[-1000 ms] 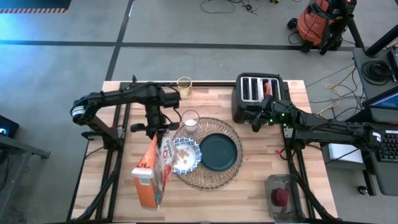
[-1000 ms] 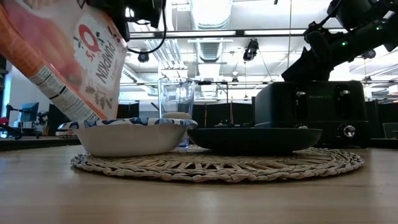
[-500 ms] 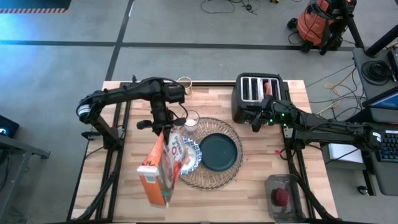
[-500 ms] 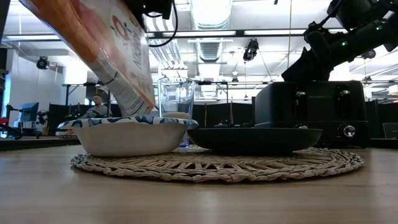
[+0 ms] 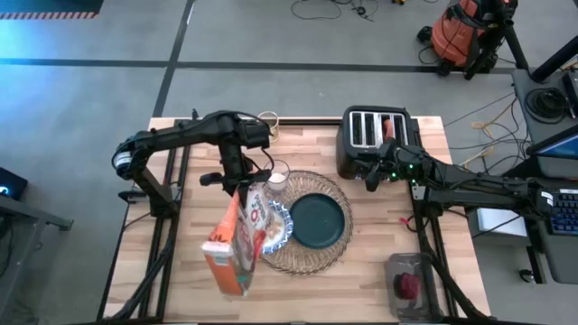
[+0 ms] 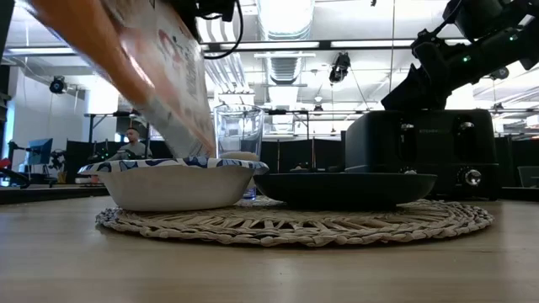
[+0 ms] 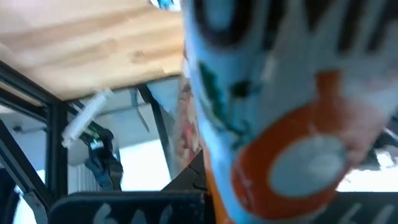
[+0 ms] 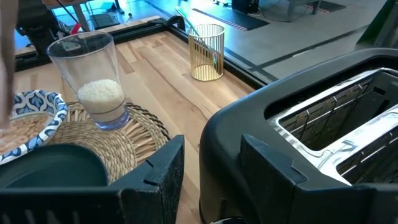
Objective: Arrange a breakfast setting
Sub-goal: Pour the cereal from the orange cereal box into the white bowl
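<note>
Partly full blue-and-white patterned bowl (image 5: 275,227), cereal-filled

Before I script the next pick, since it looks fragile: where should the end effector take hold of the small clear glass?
Probably grip the glass across its upper wall, above the whitish fill, coming level from the toaster side. It stands upright on the placemat, and the bowl and tilted cereal bag crowd its other side.
</note>
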